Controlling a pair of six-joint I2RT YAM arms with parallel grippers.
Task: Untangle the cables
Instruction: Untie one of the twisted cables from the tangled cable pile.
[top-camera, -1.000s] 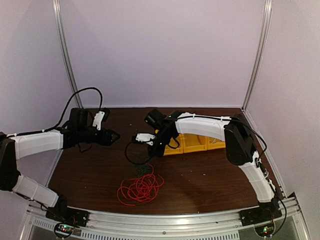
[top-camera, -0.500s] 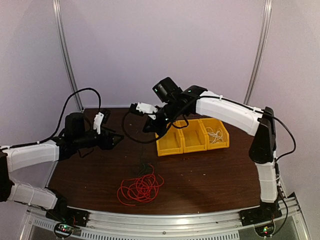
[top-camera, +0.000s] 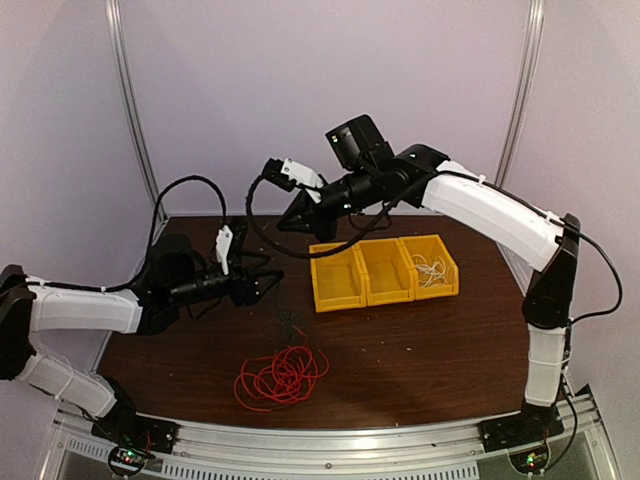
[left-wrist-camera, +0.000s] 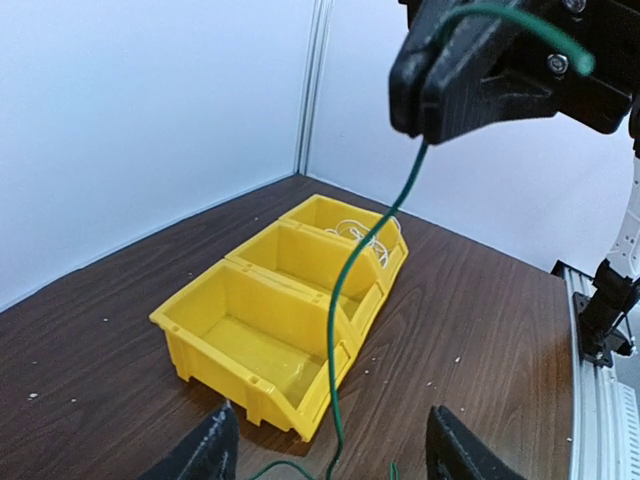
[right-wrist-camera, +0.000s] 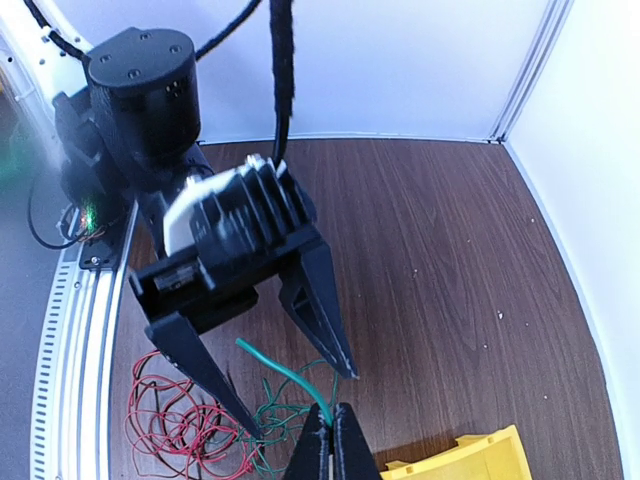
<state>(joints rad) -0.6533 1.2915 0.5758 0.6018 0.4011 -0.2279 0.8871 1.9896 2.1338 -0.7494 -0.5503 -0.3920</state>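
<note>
R fingers (right-wrist-camera: 335, 447) pinched shut on thin green wire (left-wrist-camera: 345, 300), held high. L fingers (top-camera: 262, 284) apart, low beside it. Red wire (top-camera: 282, 375) in loose loops on wood-grain surface (top-camera: 420, 350). White wire (top-camera: 432, 268) in yellow plastic bin (top-camera: 385, 293), end compartment.

The green cable (left-wrist-camera: 332, 340) runs off the bottom edge.
</note>
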